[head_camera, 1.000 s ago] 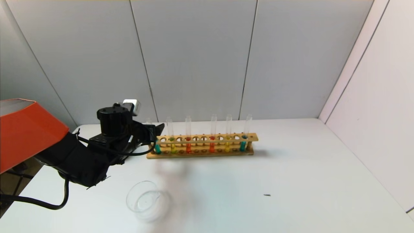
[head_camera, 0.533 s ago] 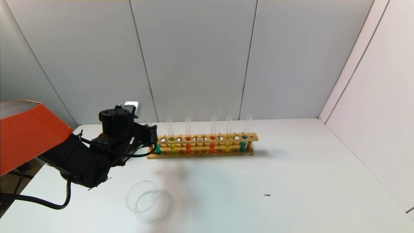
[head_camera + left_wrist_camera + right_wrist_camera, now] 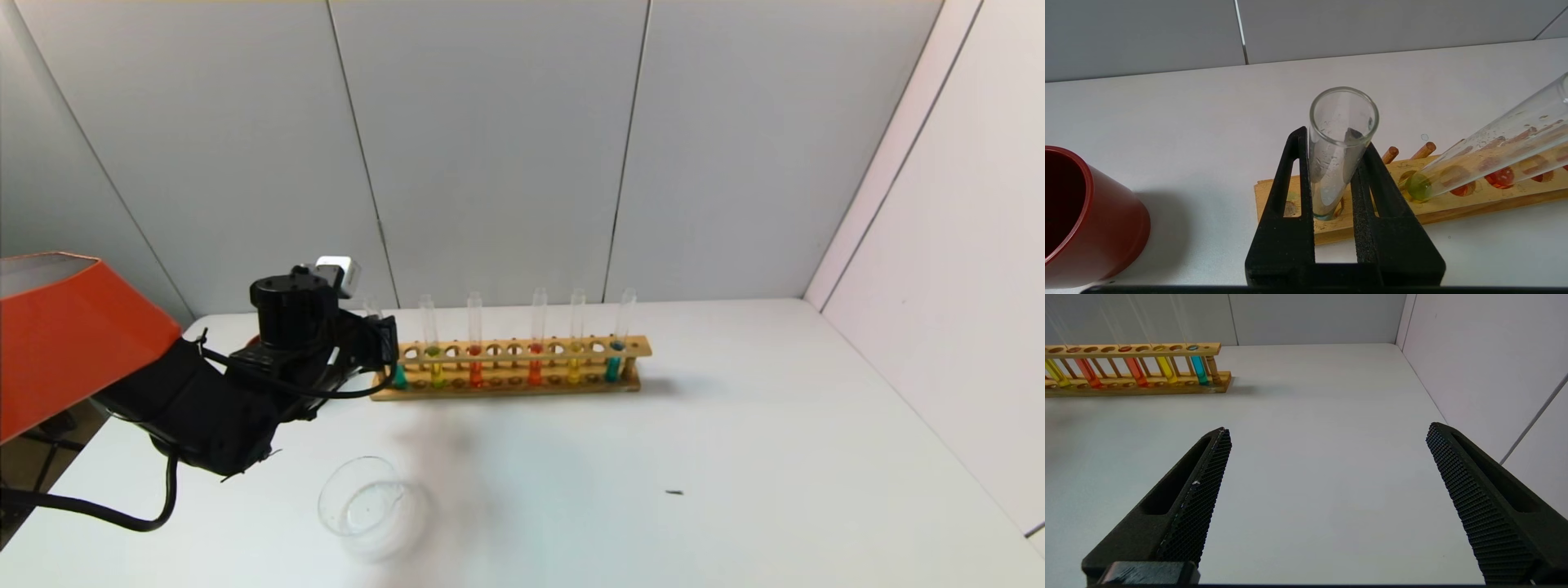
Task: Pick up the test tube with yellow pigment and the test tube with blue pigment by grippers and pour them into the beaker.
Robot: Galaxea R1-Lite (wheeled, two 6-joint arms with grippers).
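My left gripper (image 3: 384, 343) is at the left end of the wooden rack (image 3: 522, 389), shut on the upper part of the test tube with blue pigment (image 3: 399, 377). The tube stands in the rack's end hole. In the left wrist view both fingers (image 3: 1290, 183) press on this tube (image 3: 1337, 163). The test tube with yellow pigment (image 3: 437, 371), greenish-yellow, stands in the rack beside it (image 3: 1474, 163). The beaker (image 3: 371, 506) sits on the table near the front, left of centre. My right gripper (image 3: 1327, 428) is open and empty over bare table, out of the head view.
A second blue tube (image 3: 613, 367) stands at the rack's right end, with orange, red and amber-yellow tubes (image 3: 574, 371) between. A dark red cup (image 3: 1086, 220) stands left of the rack, close to my left gripper. Grey walls bound the table at the back and right.
My left gripper has stayed at the rack's left end, and its fingers have closed in on the leftmost tube. The rack, beaker and other tubes have not moved.
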